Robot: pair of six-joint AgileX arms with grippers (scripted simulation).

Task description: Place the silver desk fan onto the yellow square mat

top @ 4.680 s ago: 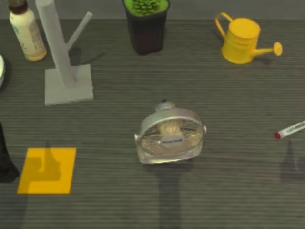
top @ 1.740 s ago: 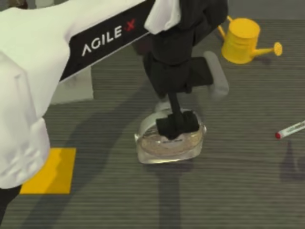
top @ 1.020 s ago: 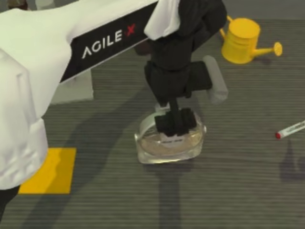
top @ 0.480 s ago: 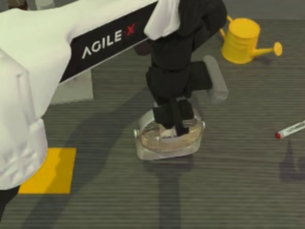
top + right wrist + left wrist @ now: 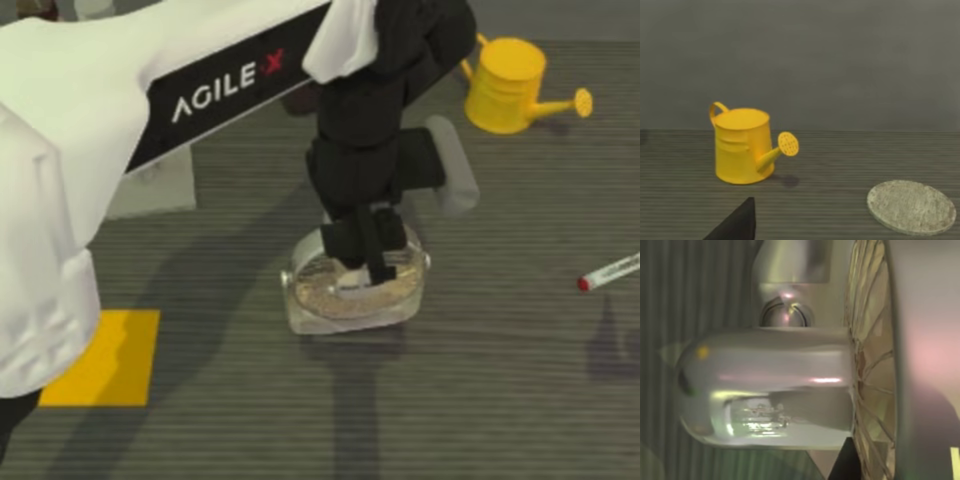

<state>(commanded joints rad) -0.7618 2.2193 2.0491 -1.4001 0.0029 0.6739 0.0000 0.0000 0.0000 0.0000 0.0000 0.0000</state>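
Observation:
The silver desk fan point(image 5: 352, 296) is near the table's middle, its grille facing the front. My left gripper point(image 5: 366, 258) comes down from above and is shut on the fan's far rim. In the left wrist view the fan's shiny rounded housing point(image 5: 770, 385) and wire grille point(image 5: 871, 365) fill the picture, with one dark fingertip point(image 5: 846, 467) against the grille edge. The yellow square mat point(image 5: 112, 357) lies flat at the front left, partly covered by my left arm. My right gripper is outside the top view; only one dark fingertip point(image 5: 739, 224) shows in its wrist view.
A yellow watering can point(image 5: 505, 85) stands at the back right, and the right wrist view shows this watering can point(image 5: 741, 147) too. A red-tipped marker point(image 5: 610, 272) lies at the right edge. The grey post's square base point(image 5: 160, 185) peeks out behind my left arm. A round grey disc point(image 5: 912, 206) lies flat.
The left arm came in over the fan and its fingers closed on the rim. Over the last second the fan shifted slightly toward the back; it has hardly moved in the last half second.

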